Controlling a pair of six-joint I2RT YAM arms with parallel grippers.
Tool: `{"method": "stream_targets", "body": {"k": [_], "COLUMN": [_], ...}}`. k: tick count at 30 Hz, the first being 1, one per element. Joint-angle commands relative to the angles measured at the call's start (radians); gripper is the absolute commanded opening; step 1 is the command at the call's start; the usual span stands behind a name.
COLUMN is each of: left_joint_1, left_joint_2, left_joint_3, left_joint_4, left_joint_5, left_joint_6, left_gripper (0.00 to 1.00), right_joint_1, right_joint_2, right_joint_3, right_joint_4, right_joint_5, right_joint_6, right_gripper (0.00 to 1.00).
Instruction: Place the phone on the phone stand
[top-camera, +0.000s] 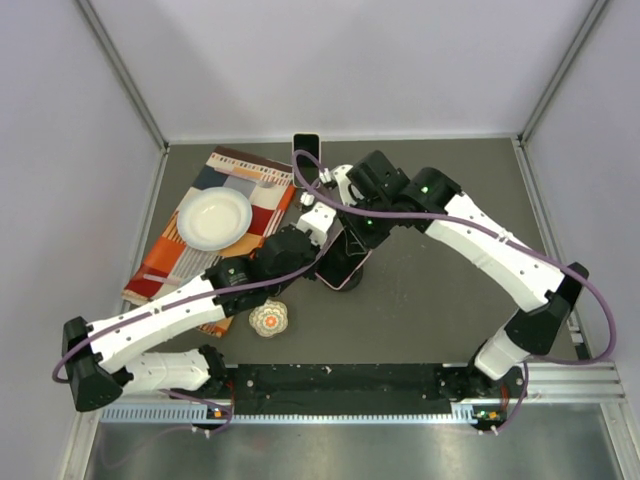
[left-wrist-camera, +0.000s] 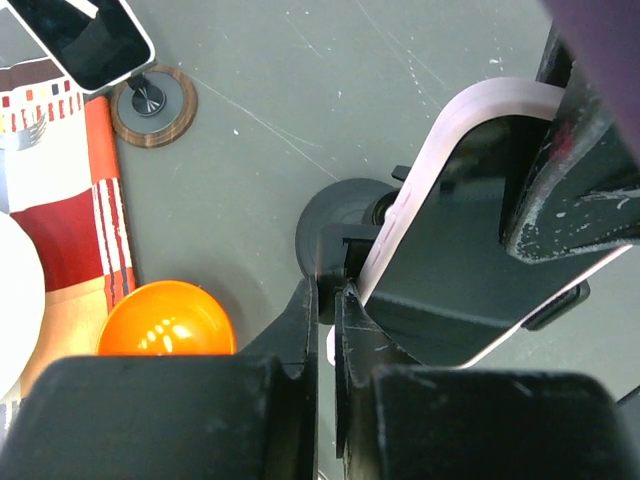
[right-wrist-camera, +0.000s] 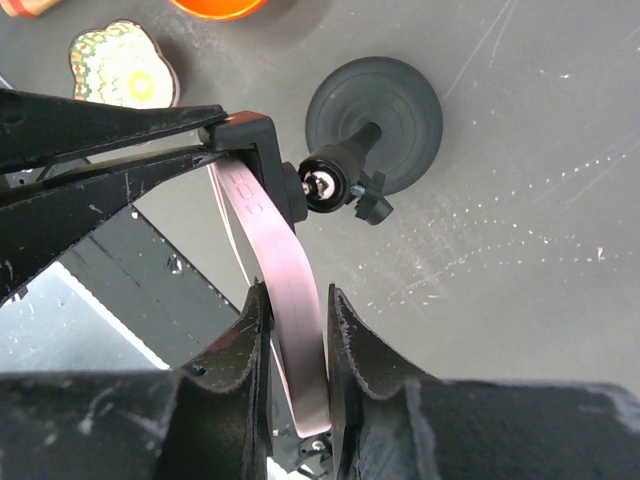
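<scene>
The right pincer (right-wrist-camera: 293, 300) is closed snugly across the front and back faces of the pink-cased phone (left-wrist-camera: 470, 250), which it holds tilted near the middle of the table (top-camera: 450, 290). One end of the phone rests against the cradle of the black phone stand (right-wrist-camera: 375, 105). The left pincer (left-wrist-camera: 326, 290) is closed on that cradle, with part of it pinched between its fingertips.

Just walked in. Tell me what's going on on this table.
The right pincer grips a pink-edged phone by its front and back faces and holds it tilted against the cradle of the black phone stand. The left pincer is closed on that cradle, apparently steadying it. The phone is not released yet, so the placing is not finished.
</scene>
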Motion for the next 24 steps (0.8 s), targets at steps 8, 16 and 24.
{"method": "stream_targets", "body": {"k": [8, 16, 24], "left_joint_1": [-0.053, -0.055, -0.053], "left_joint_2": [0.084, 0.059, 0.0], "left_joint_3": [0.213, 0.147, 0.033], "left_joint_4": [-0.109, -0.003, 0.087], "left_joint_5": [-0.016, 0.044, 0.044], "left_joint_6": [0.013, 0.034, 0.017], "left_gripper": [0.0, 0.0, 0.21], "right_joint_1": [0.033, 0.048, 0.048], "right_joint_2": [0.159, 0.092, 0.063], "right_joint_3": [0.066, -0.077, -0.167], "right_joint_4": [-0.148, 0.017, 0.057], "right_joint_5": [0.488, 0.318, 0.311], "right_joint_6": [-0.073, -0.073, -0.07], "right_gripper": [0.0, 0.0, 0.0]}}
